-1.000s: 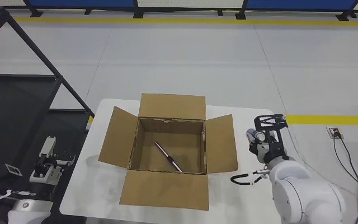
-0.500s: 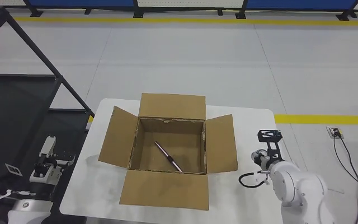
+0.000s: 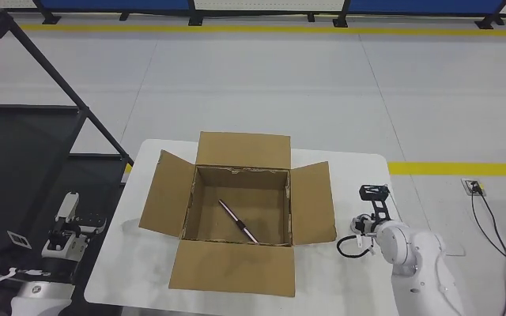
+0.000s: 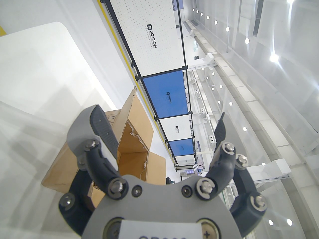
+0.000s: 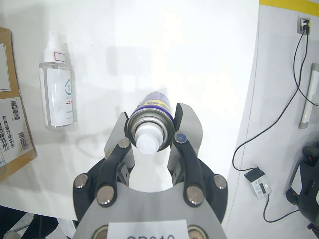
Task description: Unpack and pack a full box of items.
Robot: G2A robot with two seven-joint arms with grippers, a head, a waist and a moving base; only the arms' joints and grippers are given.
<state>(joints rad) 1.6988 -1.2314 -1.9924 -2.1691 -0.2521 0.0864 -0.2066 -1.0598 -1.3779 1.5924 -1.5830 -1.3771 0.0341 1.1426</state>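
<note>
An open cardboard box (image 3: 241, 209) stands in the middle of the white table (image 3: 134, 268), all flaps folded out. A slim dark pen-like item (image 3: 237, 220) lies on its floor. To the right of the box, my right gripper (image 3: 371, 207) points down at the table. It is shut on a blue and yellow spray can (image 5: 155, 105), held upright between the fingers (image 5: 179, 118). I cannot tell whether the can's base touches the table. A clear spray bottle (image 5: 57, 85) lies flat between the can and the box flap (image 5: 12, 100). My left gripper (image 4: 159, 123) is open with nothing in it, off the table's left side.
The table's right edge (image 5: 254, 75) runs close to the can. Beyond it are grey floor, a yellow line (image 5: 289, 2), a wall socket with a black cable (image 5: 296, 50) and a small box (image 5: 258, 184). A black frame (image 3: 79, 118) stands left of the table.
My right gripper has come down with the spray can toward the table, right of the box. The left arm, the box and the pen have not moved.
</note>
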